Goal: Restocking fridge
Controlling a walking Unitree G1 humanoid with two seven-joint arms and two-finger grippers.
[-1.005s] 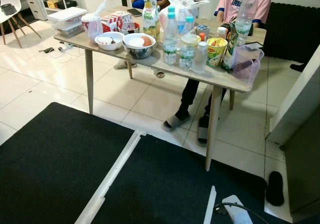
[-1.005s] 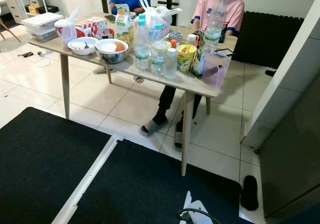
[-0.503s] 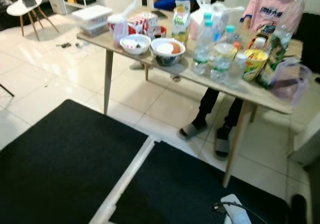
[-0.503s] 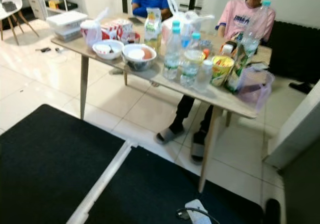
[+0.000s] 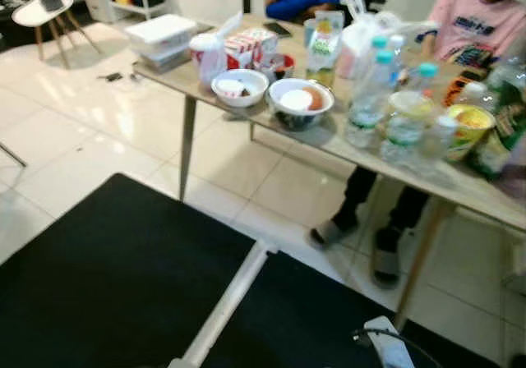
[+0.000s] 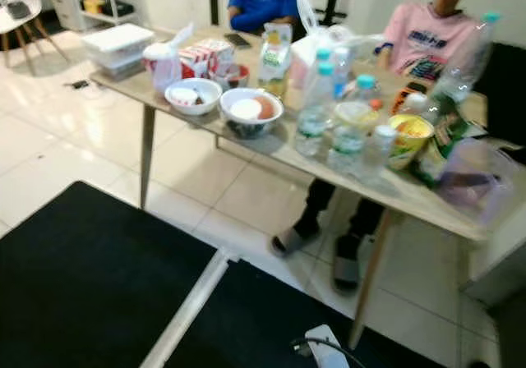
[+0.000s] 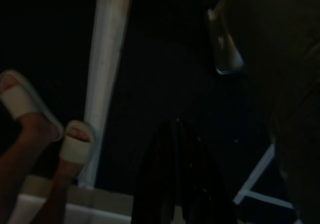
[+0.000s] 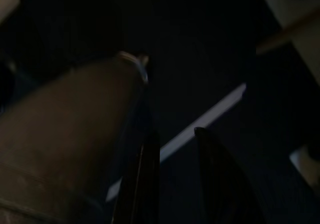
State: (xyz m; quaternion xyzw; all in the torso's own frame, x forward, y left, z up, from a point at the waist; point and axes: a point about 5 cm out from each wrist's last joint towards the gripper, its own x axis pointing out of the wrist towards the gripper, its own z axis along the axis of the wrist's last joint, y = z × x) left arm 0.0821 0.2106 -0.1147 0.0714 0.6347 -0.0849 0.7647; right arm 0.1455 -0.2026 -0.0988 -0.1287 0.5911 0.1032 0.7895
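A wooden desk (image 6: 427, 208) carries the goods to be stocked: water bottles (image 6: 312, 109), a juice carton (image 6: 274, 54), a metal bowl (image 6: 251, 112), a white bowl (image 6: 193, 95) and a yellow noodle cup (image 6: 408, 136). Two people sit behind it. The left gripper (image 7: 177, 134) hangs over the black mat (image 5: 107, 278), jaws together and empty; the right gripper (image 8: 175, 139) hangs with jaws slightly apart, empty.

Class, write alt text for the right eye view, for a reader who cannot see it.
A long wooden table crowded with groceries: two bowls, water bottles, a juice carton, a yellow noodle cup and stacked white boxes. Two seated people are behind it, on a white tiled floor, with black mats in front. The picture is slightly blurred.
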